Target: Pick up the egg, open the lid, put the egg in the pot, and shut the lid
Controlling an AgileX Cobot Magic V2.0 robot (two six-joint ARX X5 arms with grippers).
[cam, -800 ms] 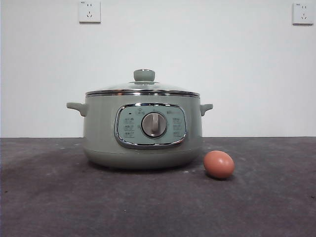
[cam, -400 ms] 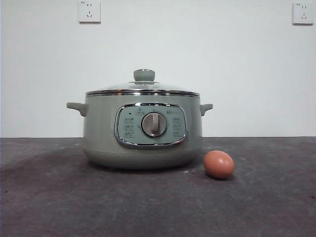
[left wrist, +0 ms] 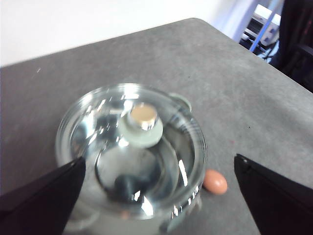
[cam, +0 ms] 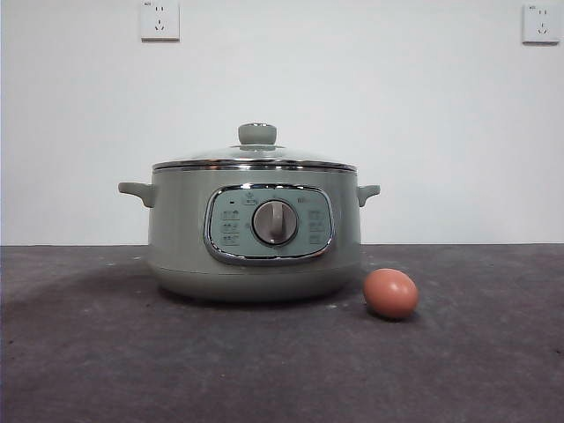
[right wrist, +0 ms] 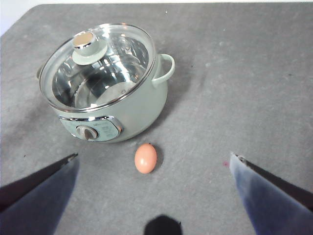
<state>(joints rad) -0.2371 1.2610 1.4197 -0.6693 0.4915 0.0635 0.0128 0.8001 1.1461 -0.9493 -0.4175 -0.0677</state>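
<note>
Egg is lying on its side on the dark grey table, just beside the pot near its control panel, not touching it. Lid is sitting closed on the pot. Left gripper is hanging above the lid, jaws spread wide, holding nothing. Right gripper is hovering above the egg, jaws also wide apart and empty.

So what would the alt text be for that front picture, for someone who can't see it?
A sage-green electric pot stands on a dark grey table, its glass lid on, and a brown egg lies on the table beside it. Two wall sockets sit high on the white wall; no robot arm shows.
</note>
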